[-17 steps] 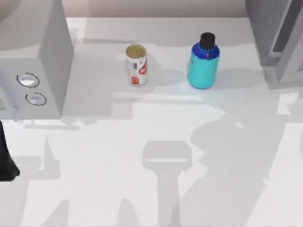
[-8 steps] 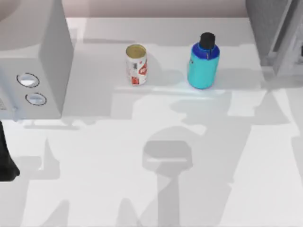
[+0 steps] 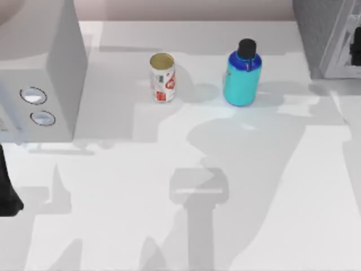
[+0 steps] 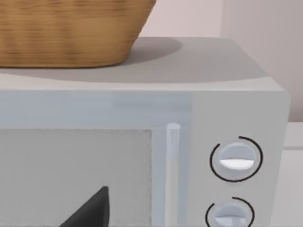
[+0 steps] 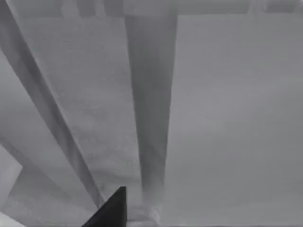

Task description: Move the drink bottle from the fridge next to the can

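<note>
- White table (image 3: pixel 169 226) carries the can (image 3: pixel 162 78), with the stout blue bottle (image 3: pixel 242 79) just right of it.
- Fridge (image 3: pixel 321 34) stands right of the can; a dialled grey box (image 3: pixel 39 73) stands left.
- Jaw state: cannot tell.

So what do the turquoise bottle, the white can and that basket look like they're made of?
Turquoise bottle with black cap: probably plastic, smooth with a slight sheen. White red-labelled can: likely metal, given its dull gold rim. Tan basket: seemingly woven wicker, ribbed texture.

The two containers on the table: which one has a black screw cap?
The turquoise drink bottle, nearer the fridge. The can is white and red, with a gold-rimmed top.
</note>
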{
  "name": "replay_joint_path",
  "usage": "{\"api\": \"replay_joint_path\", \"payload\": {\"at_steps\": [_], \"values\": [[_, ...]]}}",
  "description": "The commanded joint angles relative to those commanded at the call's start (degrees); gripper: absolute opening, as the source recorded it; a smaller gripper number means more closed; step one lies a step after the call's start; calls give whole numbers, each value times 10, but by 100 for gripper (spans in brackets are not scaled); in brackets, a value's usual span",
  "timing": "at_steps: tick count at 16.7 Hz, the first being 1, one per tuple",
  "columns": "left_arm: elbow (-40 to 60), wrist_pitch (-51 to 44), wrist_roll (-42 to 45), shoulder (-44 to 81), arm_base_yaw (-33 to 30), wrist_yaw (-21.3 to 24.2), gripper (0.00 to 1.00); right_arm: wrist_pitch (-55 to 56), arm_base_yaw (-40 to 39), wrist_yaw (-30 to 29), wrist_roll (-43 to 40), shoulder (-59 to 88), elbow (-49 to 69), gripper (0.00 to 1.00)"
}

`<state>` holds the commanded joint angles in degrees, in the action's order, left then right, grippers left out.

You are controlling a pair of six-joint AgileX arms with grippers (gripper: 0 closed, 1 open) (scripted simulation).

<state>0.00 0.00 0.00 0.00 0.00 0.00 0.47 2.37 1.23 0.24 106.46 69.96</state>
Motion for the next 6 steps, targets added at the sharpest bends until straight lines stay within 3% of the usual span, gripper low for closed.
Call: {"api": "replay_joint_path", "payload": {"at_steps": [6], "values": [[0, 0, 0, 0, 0, 0, 100, -17, 0, -3, 1, 73, 111, 100]]}}
